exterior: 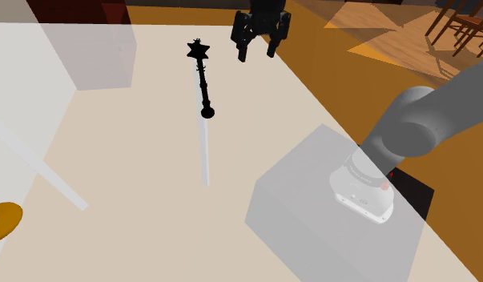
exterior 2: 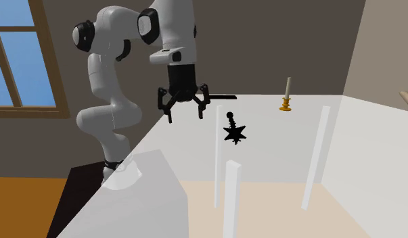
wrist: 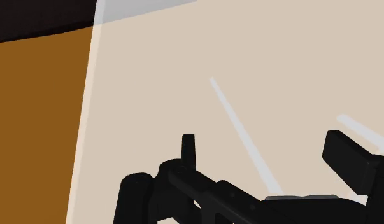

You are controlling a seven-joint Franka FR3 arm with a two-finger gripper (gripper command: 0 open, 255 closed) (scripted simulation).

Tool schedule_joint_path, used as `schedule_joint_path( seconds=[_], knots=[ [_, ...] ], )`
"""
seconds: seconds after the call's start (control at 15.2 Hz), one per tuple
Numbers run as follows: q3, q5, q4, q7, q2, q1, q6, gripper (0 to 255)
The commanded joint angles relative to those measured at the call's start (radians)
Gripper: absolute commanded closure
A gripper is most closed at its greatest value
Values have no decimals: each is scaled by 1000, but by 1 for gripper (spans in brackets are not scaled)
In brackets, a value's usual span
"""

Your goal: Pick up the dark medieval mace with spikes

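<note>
1. Gripper is noted open and empty, fingers apart, hung above the table.
2. Mace is found on the table, at 8 o'clock from the gripper in the shoulder view, untouched.
3. Its shaft is laid 12-to-6 there, with the spiked head at 12.

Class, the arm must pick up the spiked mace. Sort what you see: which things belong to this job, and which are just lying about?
Belongs to the job:
- black spiked mace, lying on the table
- black gripper, open, apart from the mace

Just lying about:
- candle in an orange holder
- wooden chairs beyond the table
</note>
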Motion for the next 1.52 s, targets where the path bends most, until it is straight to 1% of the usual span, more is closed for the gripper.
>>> schedule_joint_path(
  seconds=[0.0,0.33,0.59,1.06,1.25,1.32,1.45],
  knots=[
    [32,11,45,56,43,3,15,0],
    [114,6,184,196,180,3,56,0],
    [176,-31,316,315,305,6,79,0],
    [181,-27,223,309,307,10,172,0],
    [181,-26,216,308,307,10,180,0],
    [181,-26,216,308,307,10,179,255],
    [181,-26,216,308,306,10,179,255]
  ],
)
